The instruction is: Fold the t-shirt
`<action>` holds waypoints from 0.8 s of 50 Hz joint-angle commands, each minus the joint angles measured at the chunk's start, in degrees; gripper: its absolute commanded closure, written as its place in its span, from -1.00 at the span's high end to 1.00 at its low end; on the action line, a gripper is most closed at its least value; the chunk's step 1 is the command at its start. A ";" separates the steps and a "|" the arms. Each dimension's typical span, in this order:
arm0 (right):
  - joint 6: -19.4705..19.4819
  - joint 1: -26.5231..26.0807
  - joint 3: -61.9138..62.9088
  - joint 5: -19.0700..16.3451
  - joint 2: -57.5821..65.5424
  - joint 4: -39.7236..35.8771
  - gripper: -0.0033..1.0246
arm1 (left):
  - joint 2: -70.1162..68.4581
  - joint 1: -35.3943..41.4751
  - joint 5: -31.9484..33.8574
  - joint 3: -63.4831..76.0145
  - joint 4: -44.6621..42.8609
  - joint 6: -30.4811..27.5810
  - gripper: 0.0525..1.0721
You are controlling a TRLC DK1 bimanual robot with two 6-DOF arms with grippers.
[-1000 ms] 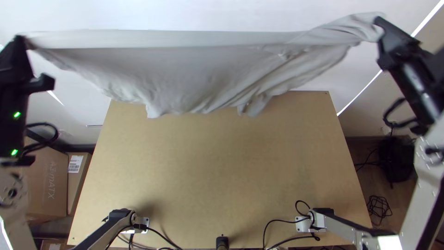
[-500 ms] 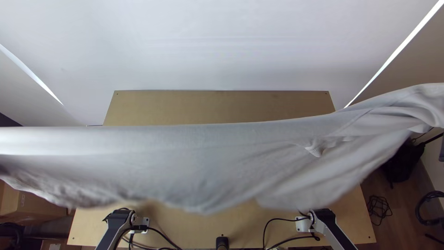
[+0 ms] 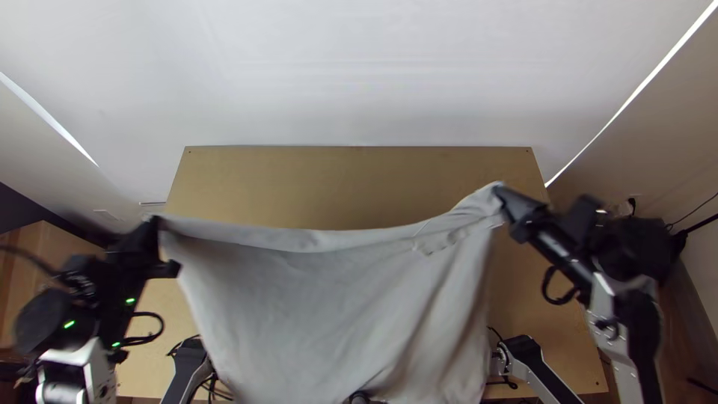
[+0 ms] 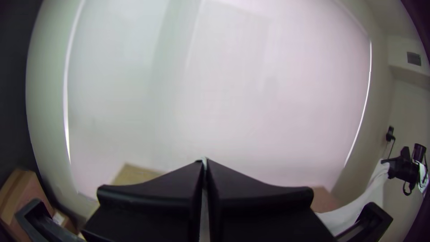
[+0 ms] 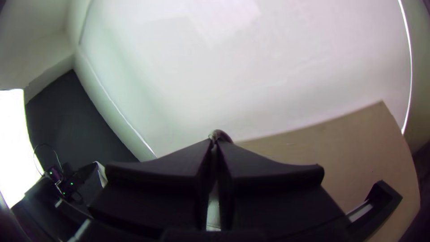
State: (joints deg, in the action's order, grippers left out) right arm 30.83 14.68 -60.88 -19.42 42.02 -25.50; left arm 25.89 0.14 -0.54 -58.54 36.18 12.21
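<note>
While it's held, t-shirt point(image 3: 321, 307) hangs (spread).

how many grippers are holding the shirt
2. In the top view, the left gripper holds the shirt at the left end of its raised edge, and the right gripper holds it at the right end.

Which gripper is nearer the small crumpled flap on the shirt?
Right. The right gripper holds the shirt end near the flap; the left gripper holds the opposite end.
</note>
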 commanded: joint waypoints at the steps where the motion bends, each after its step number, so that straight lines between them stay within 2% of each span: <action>1: -2.09 0.26 8.41 -0.97 0.69 2.91 -0.95 | -0.58 1.70 0.97 8.09 -2.08 0.01 -0.95; 6: -4.55 -0.97 15.00 -1.23 5.70 7.48 -0.95 | 1.88 4.08 1.06 13.63 -6.48 -0.87 -0.95; 11: -4.81 -3.34 19.05 -1.85 13.53 15.56 -0.95 | 7.16 4.52 1.33 17.76 -12.10 -2.71 -0.95; 24: -5.69 -7.21 14.65 -2.38 38.75 30.42 -0.95 | 28.51 3.64 2.21 20.75 -29.33 -5.62 -0.95; 28: -5.69 -8.09 10.96 -2.29 45.34 32.26 -0.95 | 35.90 3.64 2.21 19.61 -34.43 -6.14 -0.95; 40: -7.89 -8.61 -2.05 -0.27 60.99 32.97 -0.95 | 57.78 3.29 2.21 8.09 -40.58 -7.20 -0.95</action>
State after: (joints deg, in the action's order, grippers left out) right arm 24.51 6.70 -57.49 -20.99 98.00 5.61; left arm 76.36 4.12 1.10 -44.14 -1.56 6.31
